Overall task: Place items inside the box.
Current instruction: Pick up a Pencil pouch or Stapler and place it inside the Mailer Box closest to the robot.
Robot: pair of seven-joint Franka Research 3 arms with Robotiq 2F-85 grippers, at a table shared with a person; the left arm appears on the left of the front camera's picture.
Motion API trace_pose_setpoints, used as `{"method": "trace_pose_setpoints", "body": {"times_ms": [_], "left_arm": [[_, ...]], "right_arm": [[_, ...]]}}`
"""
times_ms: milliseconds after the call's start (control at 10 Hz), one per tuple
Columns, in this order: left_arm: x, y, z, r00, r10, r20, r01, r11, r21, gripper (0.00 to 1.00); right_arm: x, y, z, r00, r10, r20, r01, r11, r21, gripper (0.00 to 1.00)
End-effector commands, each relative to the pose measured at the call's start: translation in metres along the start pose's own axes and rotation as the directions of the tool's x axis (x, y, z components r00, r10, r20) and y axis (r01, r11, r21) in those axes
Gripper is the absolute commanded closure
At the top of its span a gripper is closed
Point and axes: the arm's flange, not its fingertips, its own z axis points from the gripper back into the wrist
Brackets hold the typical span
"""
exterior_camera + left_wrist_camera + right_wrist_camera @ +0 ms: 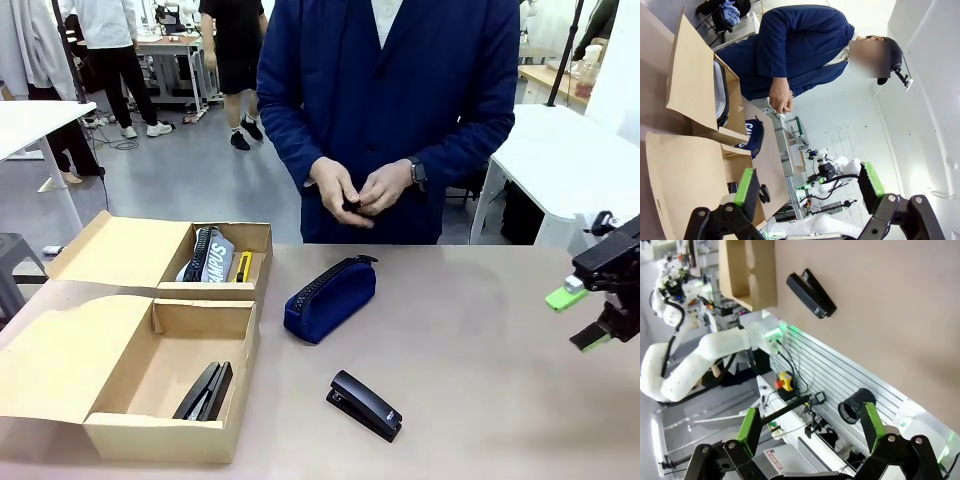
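Note:
Two brown cardboard boxes stand at the table's left. The nearer, larger box [225, 345] [685, 180] has its flap lid open and a black stapler [205, 390] lying inside. A navy zip pencil case [330, 297] [752, 137] lies mid-table, and a second black stapler [365, 405] [811, 288] sits in front of it. My right gripper [585, 315] [810, 432] hovers open at the table's right edge, far from both. My left gripper [810, 187] is open with nothing between its fingers, above the boxes' side of the table.
The farther box [160, 250] [690, 75] holds a grey zip case [208, 255] and a yellow-black utility knife [243, 266]. A person in a navy coat stands at the far side, hands [360, 190] together over a small dark item. My left arm [705, 355] shows beyond the table edge.

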Motion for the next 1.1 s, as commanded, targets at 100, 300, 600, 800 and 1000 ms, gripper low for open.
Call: {"method": "trace_pose_setpoints", "body": {"times_ms": [100,300,600,800,1000], "left_arm": [[-0.002,-0.001,-0.002,1.0,-0.017,0.009,0.018,1.0,-0.019,0.0],[-0.002,-0.001,-0.002,1.0,-0.017,0.009,0.018,1.0,-0.019,0.0],[-0.002,-0.001,-0.002,1.0,-0.017,0.009,0.018,1.0,-0.019,0.0],[-0.002,-0.001,-0.002,1.0,-0.017,0.009,0.018,1.0,-0.019,0.0],[-0.002,-0.001,-0.002,1.0,-0.017,0.009,0.018,1.0,-0.019,0.0]], "right_arm": [[-0.041,-0.038,0.009,0.996,0.067,0.063,-0.073,0.991,0.108,0.0],[-0.024,-0.025,0.0,0.992,0.026,0.12,-0.034,0.997,0.066,0.0],[0.043,0.084,-0.065,0.969,0.211,0.128,-0.185,0.964,-0.191,0.0],[0.099,0.147,-0.134,0.978,-0.011,0.208,0.05,0.982,-0.183,0.0],[0.116,0.161,-0.198,0.989,-0.039,0.139,0.084,0.939,-0.335,0.0]]}}
